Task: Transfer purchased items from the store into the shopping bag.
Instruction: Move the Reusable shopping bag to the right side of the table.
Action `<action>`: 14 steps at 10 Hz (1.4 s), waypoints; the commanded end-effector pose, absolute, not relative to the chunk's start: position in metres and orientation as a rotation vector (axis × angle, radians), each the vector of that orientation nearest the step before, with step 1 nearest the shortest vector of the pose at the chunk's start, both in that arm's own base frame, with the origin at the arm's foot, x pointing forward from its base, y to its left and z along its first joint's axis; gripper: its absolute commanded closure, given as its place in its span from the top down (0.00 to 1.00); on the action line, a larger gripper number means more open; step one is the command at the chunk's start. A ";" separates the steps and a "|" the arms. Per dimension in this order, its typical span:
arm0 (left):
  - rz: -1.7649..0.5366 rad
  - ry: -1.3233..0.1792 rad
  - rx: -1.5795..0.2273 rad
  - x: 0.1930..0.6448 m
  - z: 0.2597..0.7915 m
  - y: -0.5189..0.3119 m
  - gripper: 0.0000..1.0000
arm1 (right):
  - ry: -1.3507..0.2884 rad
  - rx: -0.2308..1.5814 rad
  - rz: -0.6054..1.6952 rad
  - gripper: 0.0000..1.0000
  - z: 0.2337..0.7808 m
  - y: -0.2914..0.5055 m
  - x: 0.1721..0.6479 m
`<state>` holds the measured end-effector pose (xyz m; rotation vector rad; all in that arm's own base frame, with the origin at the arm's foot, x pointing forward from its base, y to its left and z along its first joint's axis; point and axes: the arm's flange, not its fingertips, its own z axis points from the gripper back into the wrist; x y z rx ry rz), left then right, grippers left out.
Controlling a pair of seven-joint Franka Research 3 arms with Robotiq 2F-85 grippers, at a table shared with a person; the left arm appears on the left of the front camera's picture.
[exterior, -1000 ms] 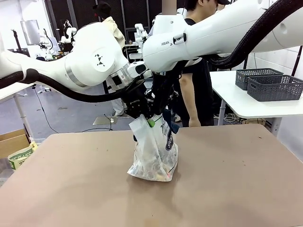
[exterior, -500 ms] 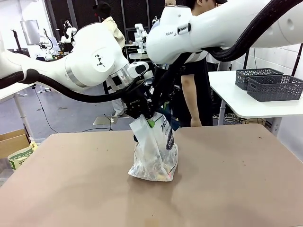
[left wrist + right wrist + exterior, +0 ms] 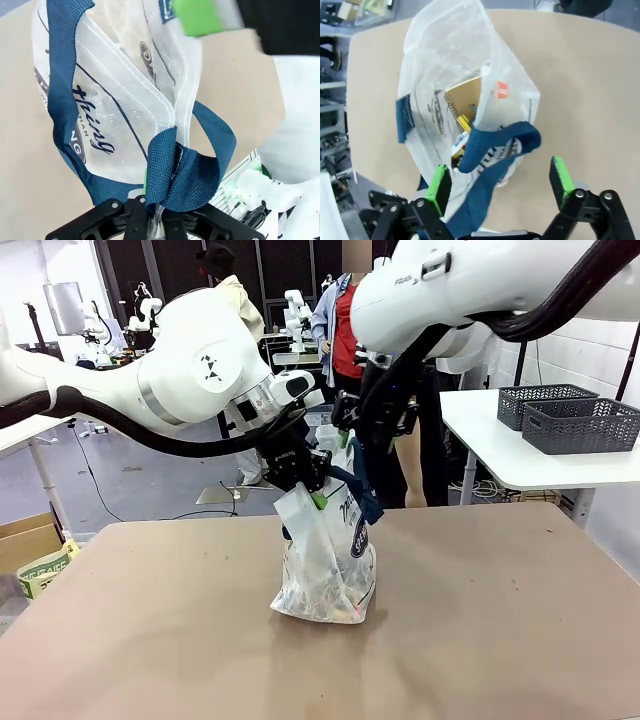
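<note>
Since a second ago your right gripper [image 3: 352, 445] has let go, spread its jaws wide and lifted up and away toward one o'clock of the shopping bag [image 3: 325, 565], while your left gripper [image 3: 303, 483] has not shifted. Nearest you, the bag stands on the table [image 3: 480, 620] around the middle, sagging but held upright. Your left gripper's jaws are clamped on the bag's rim and a navy strap handle [image 3: 192, 172] at the bag's twelve o'clock. From the right wrist view you look down into the open mouth: a brown spiral-edged notebook [image 3: 467, 95] and small yellow packaged things [image 3: 464, 124] lie inside, so the goods appear already loaded. Above them, your right gripper's green pads [image 3: 439, 182] stand well apart with the other strap draped loose between them, held by nothing. Expect the bag to handle as thin, soft, slippery film that collapses once released; the contents look light. You'd do best to take it by the woven straps, which are stiffer and give better purchase than the film. Far off at two o'clock, dark grey baskets [image 3: 575, 420] sit on a side table, near a person [image 3: 405, 440]
</note>
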<state>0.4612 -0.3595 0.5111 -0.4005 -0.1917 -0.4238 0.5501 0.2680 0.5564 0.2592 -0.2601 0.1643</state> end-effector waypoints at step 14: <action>-0.425 -0.192 -0.400 0.461 0.512 -0.359 0.00 | -0.640 0.501 0.942 1.00 0.557 0.105 0.494</action>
